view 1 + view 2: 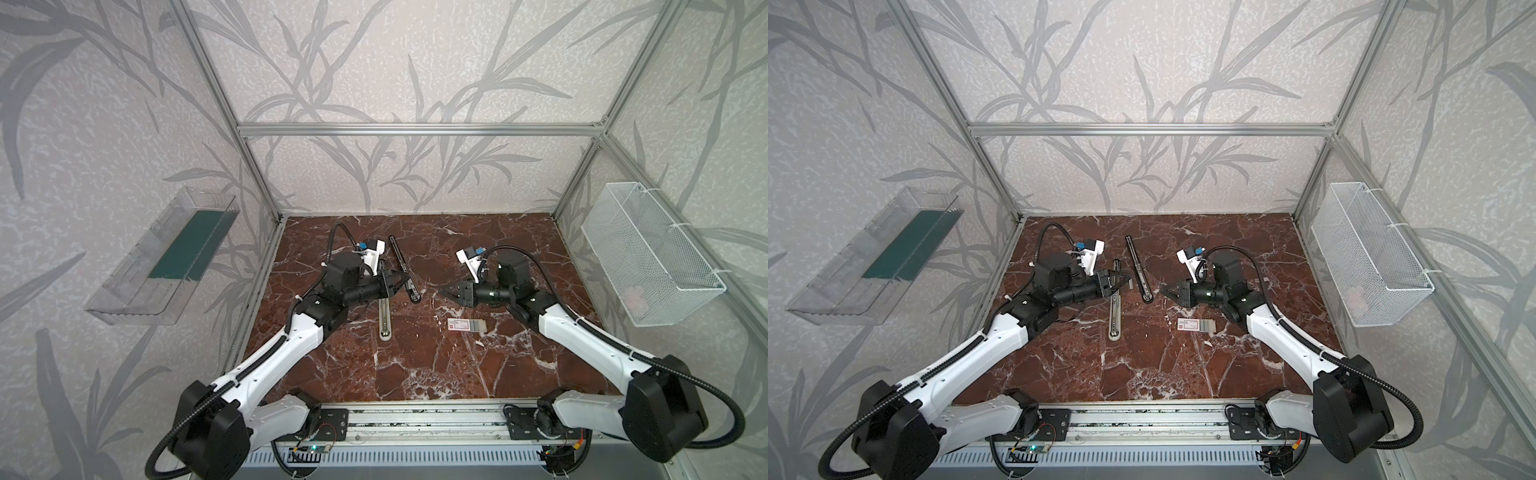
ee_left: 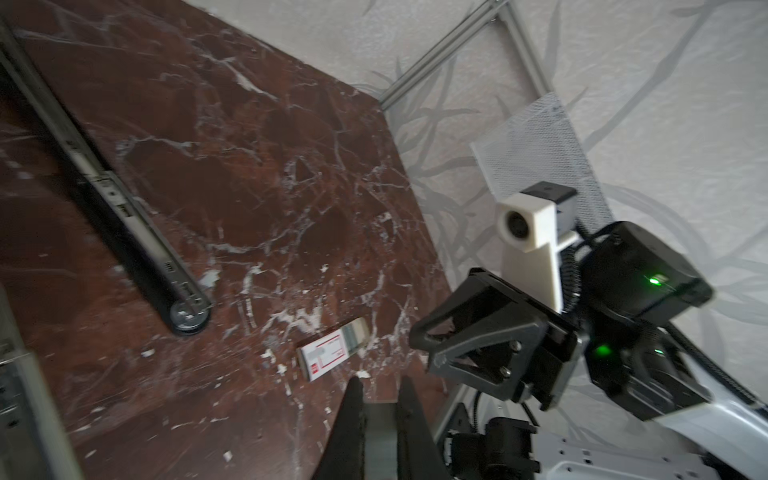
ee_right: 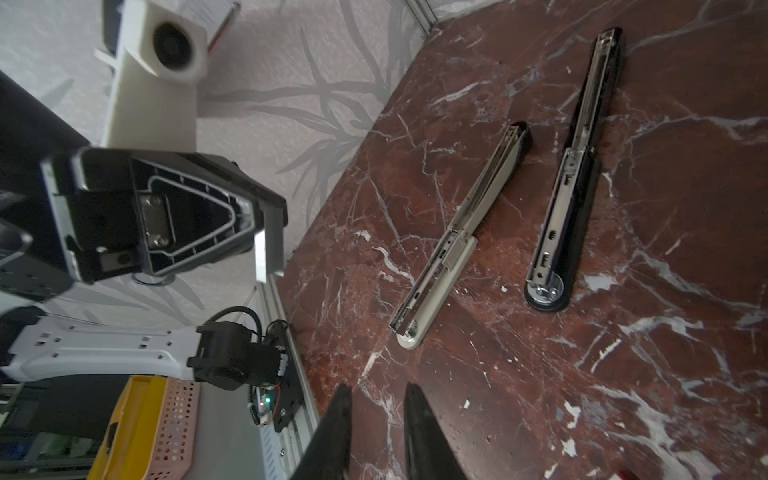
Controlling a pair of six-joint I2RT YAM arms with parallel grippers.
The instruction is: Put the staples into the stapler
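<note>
The left gripper (image 2: 380, 386) is closed on a short grey strip of staples (image 2: 380, 432), pinched flat between its two fingers. The right wrist view shows the strip's pale end sticking out past the fingertips. In both top views this gripper sits between the two staplers, which lie opened out flat on the table (image 1: 415, 365). The white stapler (image 1: 1114, 316) is partly under the gripper on the left. The black stapler (image 1: 1138, 266) is just to the right, and the held strip almost reaches its side. I cannot tell from the pictures how high the strip hangs above the marble. The right gripper (image 3: 378, 392) stands well apart from the left one, on the other side of the black stapler and pointing at it. Its jaws are parted a little with only bare marble showing between them, so it holds nothing. The staple box (image 1: 466, 325) lies flat on the table just in front of the right gripper, with more grey strips showing at its open end.
</note>
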